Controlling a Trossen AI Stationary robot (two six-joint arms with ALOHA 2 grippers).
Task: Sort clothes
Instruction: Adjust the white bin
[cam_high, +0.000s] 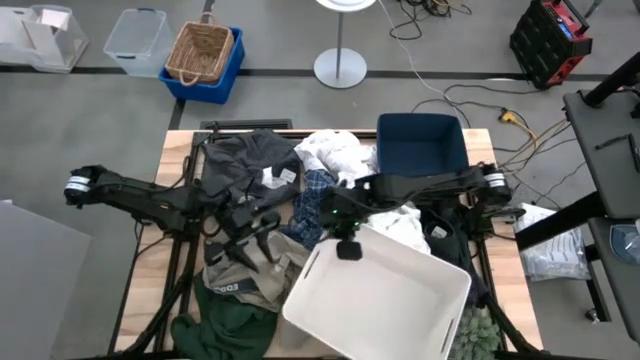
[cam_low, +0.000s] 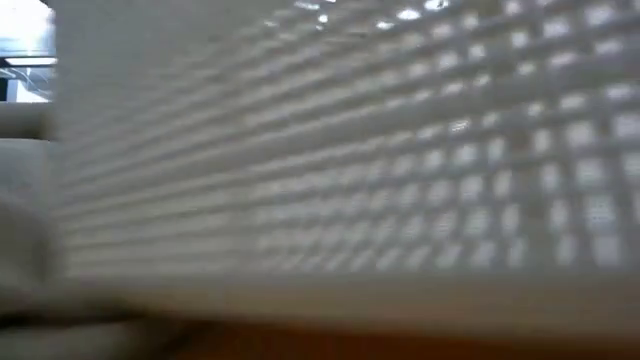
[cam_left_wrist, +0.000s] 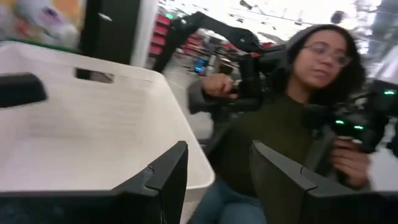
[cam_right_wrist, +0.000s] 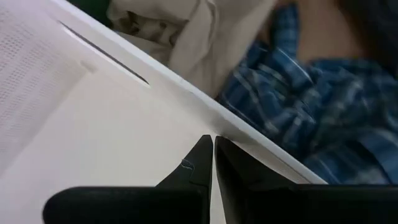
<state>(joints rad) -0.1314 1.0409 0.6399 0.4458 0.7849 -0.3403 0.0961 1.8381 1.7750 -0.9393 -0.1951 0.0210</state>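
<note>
1. A heap of soft fabric garments (cam_high: 300, 190) sprawls across the wooden table (cam_high: 178, 160), its long run stretching from the far middle to the near left corner
2. At the far end sit a dark grey piece (cam_high: 245, 160) and a crumpled white piece (cam_high: 335, 152); a blue-and-white plaid shirt (cam_high: 312, 205) lies mid-table, a khaki-beige garment (cam_high: 262, 268) nearer, and a dark green garment (cam_high: 228, 320) at the near left edge
3. A white perforated plastic bin (cam_high: 385, 300) stands tilted at the near right, its rim corner pointing toward the plaid shirt; a navy blue plastic bin (cam_high: 420, 145) sits at the far right
4. The left gripper (cam_high: 250, 240) hovers over the khaki garment, just left of the white bin, its dark fingers (cam_left_wrist: 165, 180) parted narrowly with nothing between them
5. The right gripper (cam_right_wrist: 213, 163) hangs over the white bin's far rim, fingers shut on it; the plaid shirt and beige cloth lie just beyond that rim
6. A person in a dark green top (cam_left_wrist: 280, 118) sits beyond the table, hands on control handles
7. The low view is filled by the white bin's mesh wall
</note>
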